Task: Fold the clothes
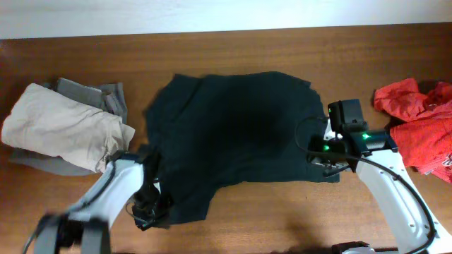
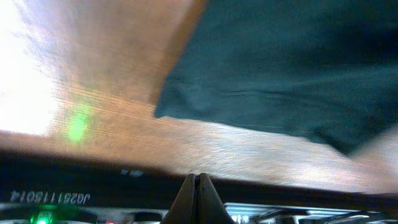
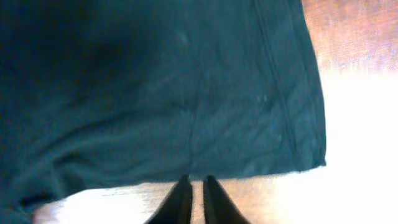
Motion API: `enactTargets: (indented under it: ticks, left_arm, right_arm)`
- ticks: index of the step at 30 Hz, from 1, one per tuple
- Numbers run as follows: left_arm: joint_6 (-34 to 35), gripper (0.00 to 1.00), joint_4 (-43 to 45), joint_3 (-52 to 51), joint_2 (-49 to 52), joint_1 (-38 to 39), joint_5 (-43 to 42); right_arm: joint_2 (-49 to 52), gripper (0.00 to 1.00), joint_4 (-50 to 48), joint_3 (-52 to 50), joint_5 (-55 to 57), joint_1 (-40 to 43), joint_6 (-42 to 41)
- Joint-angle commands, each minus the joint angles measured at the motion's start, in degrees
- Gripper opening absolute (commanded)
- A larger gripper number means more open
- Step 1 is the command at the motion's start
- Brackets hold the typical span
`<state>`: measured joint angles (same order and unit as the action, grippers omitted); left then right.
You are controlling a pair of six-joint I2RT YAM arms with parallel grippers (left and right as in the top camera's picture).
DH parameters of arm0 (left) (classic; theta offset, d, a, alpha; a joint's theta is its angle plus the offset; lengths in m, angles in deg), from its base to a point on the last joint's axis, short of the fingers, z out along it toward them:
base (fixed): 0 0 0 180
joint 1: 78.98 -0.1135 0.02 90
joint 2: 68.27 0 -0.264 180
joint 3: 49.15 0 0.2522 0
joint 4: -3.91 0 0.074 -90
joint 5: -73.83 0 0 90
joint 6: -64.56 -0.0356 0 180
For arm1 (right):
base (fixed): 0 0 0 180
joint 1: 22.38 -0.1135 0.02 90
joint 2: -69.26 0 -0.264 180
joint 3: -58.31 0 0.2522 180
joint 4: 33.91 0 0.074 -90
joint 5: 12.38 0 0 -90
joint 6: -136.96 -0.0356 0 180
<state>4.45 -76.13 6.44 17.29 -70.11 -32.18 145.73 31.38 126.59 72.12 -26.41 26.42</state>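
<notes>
The clothes, a black T-shirt (image 1: 233, 130), lie spread on the wooden table (image 1: 282, 212), with one flap reaching toward the near left. My left gripper (image 1: 150, 212) sits at that flap's near edge. In the left wrist view its fingers (image 2: 198, 182) are pressed together with nothing between them, and the shirt (image 2: 286, 68) lies a little ahead on bare wood. My right gripper (image 1: 316, 156) is at the shirt's right side. Its fingers (image 3: 196, 185) stand a narrow gap apart, tips just short of the hem (image 3: 249, 168), wood showing between them.
A beige garment on grey ones (image 1: 60, 127) lies piled at the left end of the table. A bright red garment (image 1: 424, 130) lies at the right end. The table's far edge (image 1: 226, 32) meets a white surface.
</notes>
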Motion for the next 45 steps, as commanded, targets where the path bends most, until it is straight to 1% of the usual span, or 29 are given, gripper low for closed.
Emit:
enactTargets:
  ticks: [1, 3, 4, 5, 6, 10, 15, 19, 24, 28, 35, 38, 40, 43, 45]
  left_arm:
    - [-2.36, 0.00, 4.83, 2.97, -8.96, 0.09, 4.83]
    - [-6.05, 0.00, 11.63, 2.99, -12.39, 0.09, 8.66]
    - [-7.89, 0.01, 14.93, 2.99, -13.40, 0.09, 9.90]
    - [-9.68, 0.00, 18.75, 2.99, -14.05, 0.07, 10.97]
    - [-11.30, 0.01, 22.58, 2.97, -14.25, 0.09, 11.13]
    - [-16.92, 0.01, 34.40, 2.97, -11.82, 0.09, 10.95]
    - [-18.03, 0.00, 40.48, 2.97, -3.63, 0.09, 10.91]
    - [-18.05, 0.00, 44.85, 2.97, 4.24, 0.09, 10.88]
    - [-18.05, 0.00, 48.17, 2.97, 9.90, 0.09, 10.91]
    - [-19.34, 0.00, 48.43, 2.97, 10.93, 0.07, 10.95]
    - [-19.32, 0.01, 48.70, 2.97, 10.91, 0.07, 10.93]
    - [-19.32, 0.00, 48.70, 3.02, 10.91, 0.07, 10.93]
    - [-19.34, 0.00, 48.76, 3.04, 10.91, 0.09, 10.93]
    - [-19.76, 0.00, 48.26, 3.96, 10.62, 0.09, 10.84]
    - [-20.94, 0.00, 46.51, 5.88, 9.88, 0.09, 9.84]
  right_arm:
    - [0.07, 0.16, -2.51, -0.26, -0.13, 0.31, 0.55]
    - [0.33, 0.16, -5.14, -0.26, -0.13, 0.31, 0.55]
    - [0.57, 0.14, -6.23, -0.26, -0.13, 0.31, 0.55]
    - [0.98, 0.07, -7.43, -0.26, -0.13, 0.31, 0.48]
    - [1.53, 0.04, -8.28, -0.26, -0.17, 0.31, 0.31]
    - [5.66, 0.04, -9.11, -0.26, -0.33, 0.31, 0.28]
    - [13.09, 0.04, -7.58, -0.26, -1.36, 0.33, -0.11]
    - [19.41, 0.04, -6.75, -0.26, -2.05, 0.37, -2.78]
    - [23.63, 0.04, -5.90, -0.26, -1.07, 0.37, -3.98]
    - [25.44, 0.04, -4.92, -0.52, 3.30, 0.87, -4.00]
    - [25.70, 0.04, 1.51, -3.30, 10.75, 7.72, -7.21]
    - [25.70, 0.04, 2.73, -3.52, 10.40, 11.04, -7.19]
    - [25.59, 0.04, 2.69, -3.50, 8.70, 12.28, -5.66]
    - [24.96, 0.04, 1.51, -3.32, 2.51, 12.68, 1.07]
    - [23.63, 0.04, 1.86, -2.45, -1.18, 12.68, 4.11]
